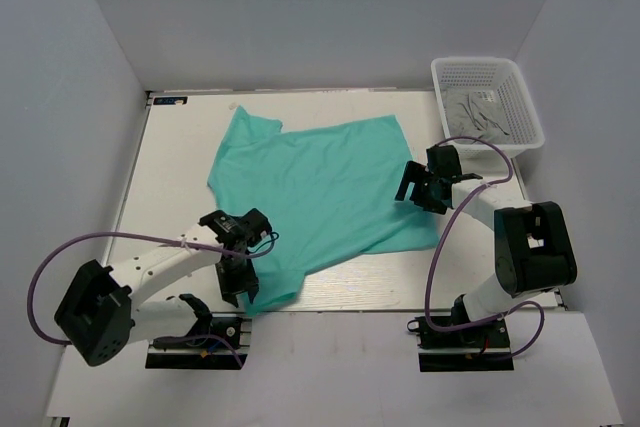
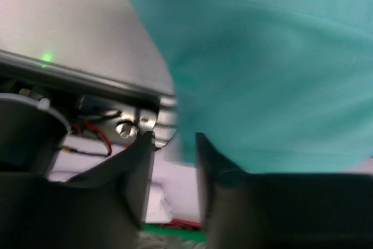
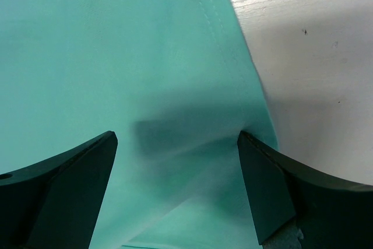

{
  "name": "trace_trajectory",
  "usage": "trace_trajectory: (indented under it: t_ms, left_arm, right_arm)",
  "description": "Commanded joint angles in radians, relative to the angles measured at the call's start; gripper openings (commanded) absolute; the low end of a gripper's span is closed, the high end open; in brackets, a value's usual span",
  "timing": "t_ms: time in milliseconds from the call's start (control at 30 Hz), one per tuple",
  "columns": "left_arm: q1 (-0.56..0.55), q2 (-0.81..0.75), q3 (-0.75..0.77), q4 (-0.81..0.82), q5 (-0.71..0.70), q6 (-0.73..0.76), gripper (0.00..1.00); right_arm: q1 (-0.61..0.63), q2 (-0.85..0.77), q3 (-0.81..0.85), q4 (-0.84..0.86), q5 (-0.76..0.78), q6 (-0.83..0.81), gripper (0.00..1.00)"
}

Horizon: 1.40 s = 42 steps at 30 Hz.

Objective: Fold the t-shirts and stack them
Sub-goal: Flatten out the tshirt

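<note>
One teal-green t-shirt [image 1: 320,192] lies spread flat on the table, collar end to the far left. My left gripper [image 1: 242,285] is at the shirt's near-left corner by the table's front edge. In the left wrist view the gripper [image 2: 175,144] is open with a narrow gap, and the shirt's edge [image 2: 262,74] reaches just between the fingertips. My right gripper [image 1: 420,192] is at the shirt's right edge. In the right wrist view it [image 3: 178,138] is wide open just above the cloth [image 3: 116,56], and its right finger [image 3: 274,185] is at the hem.
A white mesh basket [image 1: 515,97] stands at the back right with grey cloth [image 1: 478,110] inside. The table's front edge [image 1: 380,297] runs just on the near side of the left gripper. Grey walls close in the left, right and back.
</note>
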Motion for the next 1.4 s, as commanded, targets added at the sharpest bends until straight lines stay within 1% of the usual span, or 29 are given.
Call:
trace_trajectory:
  t_ms: [0, 33, 67, 100, 167, 200, 233, 267, 300, 333, 367, 400, 467, 500, 533, 600, 633, 767, 833, 900, 967, 1000, 1100, 1133, 1233, 1333, 1367]
  left_arm:
    - [-0.008, -0.038, 0.059, -0.079, 0.055, -0.042, 0.51]
    - [-0.008, -0.038, 0.082, -0.079, 0.039, -0.042, 0.86]
    - [-0.008, -0.028, 0.106, -0.079, -0.002, -0.042, 1.0]
    - [-0.008, -0.002, 0.152, -0.079, -0.02, -0.03, 1.0]
    - [-0.008, 0.034, 0.204, -0.079, -0.098, -0.021, 1.0]
    - [-0.008, 0.053, 0.261, -0.069, -0.128, -0.007, 1.0]
    - [-0.008, 0.096, 0.295, -0.059, -0.205, -0.007, 1.0]
    - [-0.008, 0.119, 0.327, -0.043, -0.243, 0.013, 1.0]
    - [-0.008, 0.142, 0.384, -0.018, -0.268, 0.033, 1.0]
    - [0.021, 0.168, 0.41, 0.043, -0.268, 0.062, 1.0]
    - [0.021, 0.223, 0.439, 0.066, -0.296, 0.091, 1.0]
    - [0.021, 0.254, 0.505, 0.083, -0.375, 0.11, 1.0]
    - [0.021, 0.329, 0.588, 0.112, -0.431, 0.137, 1.0]
    - [0.032, 0.35, 0.603, 0.134, -0.499, 0.137, 1.0]
    - [0.032, 0.366, 0.614, 0.18, -0.515, 0.137, 1.0]
    - [0.076, 0.414, 0.634, 0.226, -0.515, 0.176, 1.0]
    - [0.09, 0.428, 0.634, 0.275, -0.515, 0.176, 1.0]
    - [0.187, 0.506, 0.623, 0.388, -0.414, 0.24, 1.0]
    - [0.208, 0.538, 0.614, 0.389, -0.429, 0.24, 1.0]
    - [0.244, 0.581, 0.602, 0.422, -0.429, 0.24, 1.0]
    - [0.285, 0.616, 0.602, 0.45, -0.391, 0.24, 1.0]
    - [0.297, 0.662, 0.602, 0.45, -0.391, 0.24, 1.0]
    - [0.34, 0.756, 0.669, 0.43, -0.432, 0.222, 1.0]
    - [0.351, 0.776, 0.67, 0.439, -0.432, 0.222, 1.0]
    - [0.397, 0.836, 0.721, 0.478, -0.382, 0.246, 1.0]
    - [0.425, 0.916, 0.797, 0.53, -0.337, 0.298, 1.0]
    - [0.425, 0.935, 0.821, 0.54, -0.337, 0.343, 1.0]
  right_arm:
    - [0.002, 0.022, -0.028, 0.007, -0.014, 0.003, 0.9]
    - [0.004, 0.021, -0.03, 0.021, -0.052, 0.002, 0.9]
    - [0.004, 0.016, -0.03, 0.023, -0.067, -0.008, 0.9]
    - [0.002, 0.01, -0.032, 0.024, -0.077, -0.011, 0.9]
    - [0.01, -0.02, -0.038, 0.036, -0.083, -0.023, 0.9]
    - [0.009, -0.031, -0.044, 0.039, -0.09, -0.028, 0.9]
    - [0.007, -0.042, -0.048, 0.055, -0.092, -0.032, 0.9]
    - [0.009, -0.065, -0.056, 0.059, -0.092, -0.029, 0.9]
    - [0.013, -0.088, -0.058, 0.059, -0.063, -0.026, 0.9]
    - [0.013, -0.097, -0.058, 0.061, -0.051, -0.014, 0.9]
    - [0.013, -0.114, -0.052, 0.052, -0.043, -0.017, 0.9]
    - [0.021, -0.125, -0.039, 0.05, -0.028, -0.017, 0.9]
    - [0.025, -0.142, -0.027, 0.018, 0.012, -0.018, 0.9]
    - [0.03, -0.156, -0.024, 0.02, 0.021, -0.017, 0.9]
    - [0.032, -0.156, -0.019, 0.017, 0.026, -0.018, 0.9]
    - [0.038, -0.151, -0.001, -0.006, 0.034, -0.018, 0.9]
    - [0.038, -0.15, 0.011, -0.01, 0.044, -0.02, 0.9]
    - [0.045, -0.121, 0.031, -0.022, 0.06, -0.029, 0.9]
    - [0.045, -0.091, 0.047, -0.026, 0.052, -0.028, 0.9]
    - [0.045, -0.064, 0.059, -0.04, 0.057, -0.029, 0.9]
    - [0.044, -0.029, 0.062, -0.039, 0.066, -0.022, 0.9]
    - [0.044, -0.024, 0.064, -0.028, 0.066, -0.021, 0.9]
    - [0.044, 0.031, 0.097, -0.034, 0.063, -0.021, 0.9]
    - [0.045, 0.057, 0.105, -0.036, 0.064, -0.026, 0.9]
    - [0.044, 0.12, 0.131, -0.034, 0.077, -0.012, 0.9]
    - [0.044, 0.183, 0.156, -0.034, 0.092, 0.03, 0.9]
    - [0.039, 0.194, 0.157, -0.031, 0.095, 0.041, 0.9]
